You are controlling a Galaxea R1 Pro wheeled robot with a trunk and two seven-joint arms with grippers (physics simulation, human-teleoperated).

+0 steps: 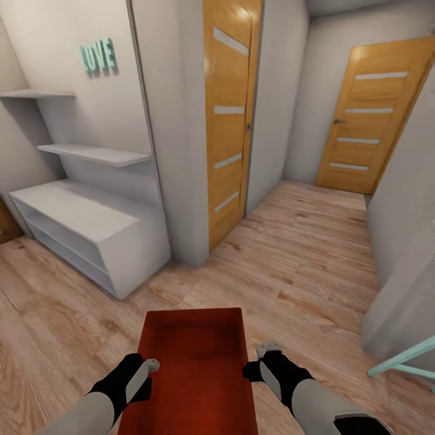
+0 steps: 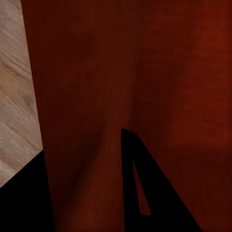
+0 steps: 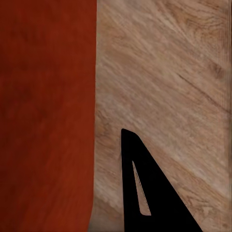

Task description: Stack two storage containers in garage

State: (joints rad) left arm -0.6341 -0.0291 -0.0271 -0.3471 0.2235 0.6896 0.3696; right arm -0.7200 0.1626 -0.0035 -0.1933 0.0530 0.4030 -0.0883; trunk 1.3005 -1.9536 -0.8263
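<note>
Both pincers flank one storage container (image 1: 194,368), which hangs low in front of the robot at about 6 o'clock in the head view. Left gripper (image 1: 147,367) sits against the box's 9 o'clock wall, right gripper (image 1: 264,362) against its 3 o'clock wall, so the load is held between the two arms, whether pinched by each one or just squeezed between them. Whether each pair of fingers is itself parted or clenched I cannot tell; both wrist views show a dark finger silhouette beside red wall, which doesn't settle it.

Going from big to small: the wood-plank floor (image 1: 302,254) runs away toward 1 o'clock, down a corridor ending at an open wooden door (image 1: 371,115). A second wooden door (image 1: 229,121) stands at 12 o'clock, edge-on to a white wall. White shelving (image 1: 90,223) sits at 10 o'clock, with teal letters (image 1: 98,57) above it.

The container's long axis points from 6 toward 12 o'clock, straight along the robot's heading, open side up and empty. Neither arm is nearer; the hold is symmetric. My guess is the carry is mid-route, with the corridor at 1 o'clock the likely way on.
</note>
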